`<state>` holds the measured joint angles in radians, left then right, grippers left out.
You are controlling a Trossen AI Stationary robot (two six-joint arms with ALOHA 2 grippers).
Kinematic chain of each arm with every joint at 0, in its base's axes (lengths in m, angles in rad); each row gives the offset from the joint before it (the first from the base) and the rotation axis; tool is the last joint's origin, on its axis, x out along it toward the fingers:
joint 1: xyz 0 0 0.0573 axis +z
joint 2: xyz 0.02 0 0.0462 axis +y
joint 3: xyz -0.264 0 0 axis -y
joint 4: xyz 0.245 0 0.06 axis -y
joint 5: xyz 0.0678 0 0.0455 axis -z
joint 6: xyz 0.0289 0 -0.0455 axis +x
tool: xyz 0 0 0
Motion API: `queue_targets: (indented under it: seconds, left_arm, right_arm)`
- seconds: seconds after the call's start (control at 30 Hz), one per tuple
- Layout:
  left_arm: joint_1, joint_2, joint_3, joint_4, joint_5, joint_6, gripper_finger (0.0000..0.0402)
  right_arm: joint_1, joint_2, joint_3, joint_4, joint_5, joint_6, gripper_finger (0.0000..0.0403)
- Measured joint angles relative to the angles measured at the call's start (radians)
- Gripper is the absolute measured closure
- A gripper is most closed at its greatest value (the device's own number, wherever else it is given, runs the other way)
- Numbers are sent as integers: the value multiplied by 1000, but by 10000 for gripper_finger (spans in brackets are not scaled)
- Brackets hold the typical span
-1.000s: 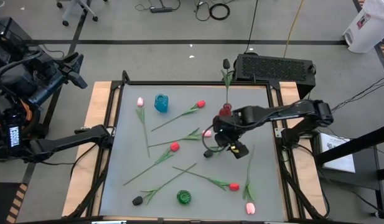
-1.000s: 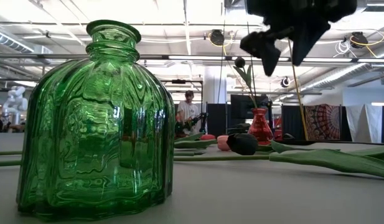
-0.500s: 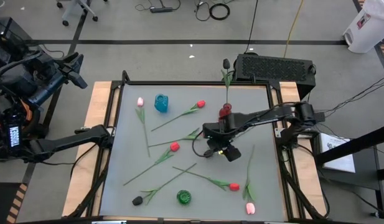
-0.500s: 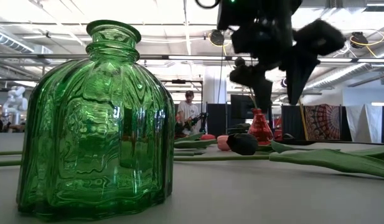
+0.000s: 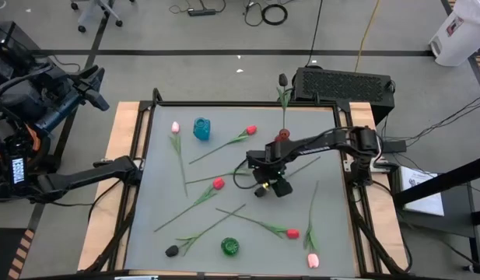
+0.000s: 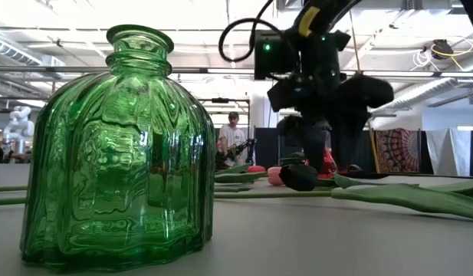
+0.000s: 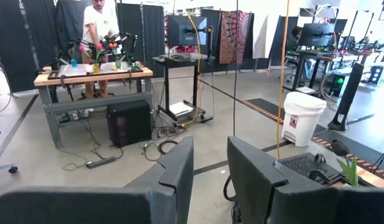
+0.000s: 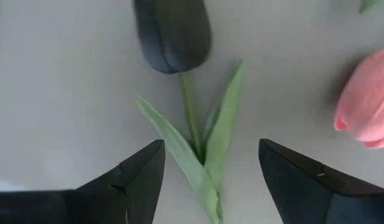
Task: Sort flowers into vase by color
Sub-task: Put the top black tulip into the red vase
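We look down on a grey table [image 5: 154, 194] framed in pale wood, with flowers scattered across it. The left arm [image 5: 76, 177] waits off the table's left edge; its gripper [image 7: 210, 171] faces out into the room, its two fingers a little apart with nothing between them. The right arm [image 5: 333, 141] reaches in from the right side to the middle of the table, and its gripper [image 8: 207, 177] hangs low over a black tulip [image 8: 173, 31], the fingers spread wide on either side of its stem and leaves without touching them. A pink tulip [image 8: 366, 102] lies just beside that black one.

Three small vases stand on the table: a green vase [image 5: 230, 247] near the front edge, a blue vase [image 5: 201, 128] toward the back left, and a red vase [image 5: 282, 138] at the back, right behind the right gripper. The red vase holds one upright black tulip [image 5: 282, 80].

The other flowers lie flat: a pink one [image 5: 176, 127] beside the blue vase, a red one [image 5: 250, 130] right of that vase, a red one [image 5: 218, 183] at the centre, a red one [image 5: 292, 232] and a pink one [image 5: 312, 260] at the front right, and a black one [image 5: 172, 250] left of the green vase.
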<state>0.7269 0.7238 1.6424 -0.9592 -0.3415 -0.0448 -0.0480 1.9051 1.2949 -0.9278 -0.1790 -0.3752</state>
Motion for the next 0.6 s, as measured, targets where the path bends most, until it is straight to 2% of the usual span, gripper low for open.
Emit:
queue_targets:
  seconds: [0.37, 0.6]
  left_arm:
    - [0, 0, 0, 0, 0, 0, 297]
    - [0, 0, 0, 0, 0, 0, 297]
  right_arm:
    - [-11, -5, -115, 8, -3, 6, 152]
    - [-11, -16, -130, 74, -2, 67, 152]
